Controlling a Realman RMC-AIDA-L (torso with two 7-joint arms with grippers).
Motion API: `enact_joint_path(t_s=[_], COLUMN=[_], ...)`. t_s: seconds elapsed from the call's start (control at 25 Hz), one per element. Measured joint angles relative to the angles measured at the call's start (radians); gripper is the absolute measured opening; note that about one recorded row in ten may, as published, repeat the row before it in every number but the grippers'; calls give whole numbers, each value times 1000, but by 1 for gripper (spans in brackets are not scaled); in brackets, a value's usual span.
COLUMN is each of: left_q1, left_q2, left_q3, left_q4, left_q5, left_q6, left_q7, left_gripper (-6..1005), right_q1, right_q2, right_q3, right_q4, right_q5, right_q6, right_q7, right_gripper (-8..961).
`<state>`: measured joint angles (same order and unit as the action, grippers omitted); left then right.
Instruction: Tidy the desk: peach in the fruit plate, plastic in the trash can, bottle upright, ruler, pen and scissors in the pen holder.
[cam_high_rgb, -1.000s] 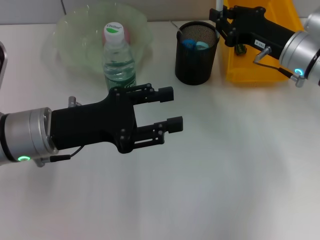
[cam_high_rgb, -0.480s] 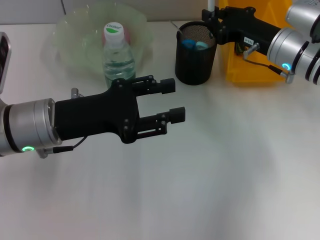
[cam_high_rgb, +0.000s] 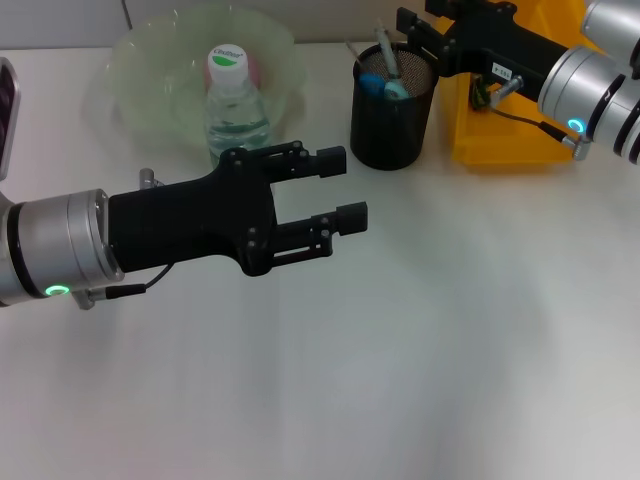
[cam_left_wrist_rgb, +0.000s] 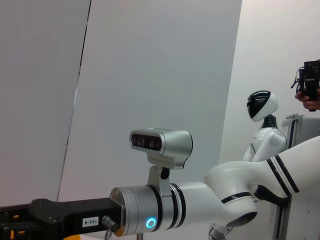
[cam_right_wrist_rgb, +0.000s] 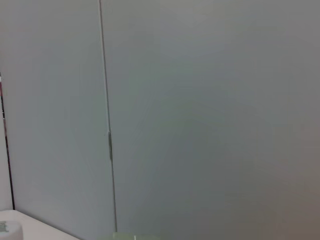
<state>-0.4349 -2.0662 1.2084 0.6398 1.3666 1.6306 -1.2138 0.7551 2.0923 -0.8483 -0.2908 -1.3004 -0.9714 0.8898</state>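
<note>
Above the pen holder (cam_high_rgb: 392, 105), right tool (cam_high_rgb: 418, 32) unreadable; left tool (cam_high_rgb: 341, 190) gapes, empty.

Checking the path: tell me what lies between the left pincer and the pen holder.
In the head view, only bare white desk separates the open left pincer from the black mesh pen holder. The bottle stands off to the side, behind the pincer's body.

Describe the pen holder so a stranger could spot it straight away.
Start at the yellow bin at the far right of the white desk. Just to its left stands the pen holder, right of the upright water bottle. It is the only black mesh cup, with blue handles and a pale pen poking out.
</note>
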Motion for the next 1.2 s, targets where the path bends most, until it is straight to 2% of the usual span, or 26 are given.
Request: enact_joint_path(t_s=[0.08,0.24,0.36,0.52,0.8,0.96,1.2], left_q1=[0,1,8,26,54,80,120], left_q2=[0,0,0,-2,-1,-1,0], left_q3=[0,0,-5,-15,-36,-37,-36], left_q4=[2,3,0,5,0,1,-25], left_q5=[0,1,1,0,-2,0,3], left_q6=[0,0,3,10,18,51,106], left_q7=[0,4,7,7,3,39,133], left_gripper=[642,643,643,644,644,645,643], right_q1=[-1,-9,-33,-96,-240,-318,-400], right_q2=[0,0,-1,-7,-11,-21,-15], right_q3=[0,3,10,10,4,9,8], right_q4=[0,-1,-2,-19,-124,-199,-235], right_q5=[0,0,9,58,57,-42,-155], right_q6=[-4,-35,-107,-247,-467,-584,-835], right_q7=[0,3,15,29,129,247,190], right_gripper=[438,440,463,549,631,678,677])
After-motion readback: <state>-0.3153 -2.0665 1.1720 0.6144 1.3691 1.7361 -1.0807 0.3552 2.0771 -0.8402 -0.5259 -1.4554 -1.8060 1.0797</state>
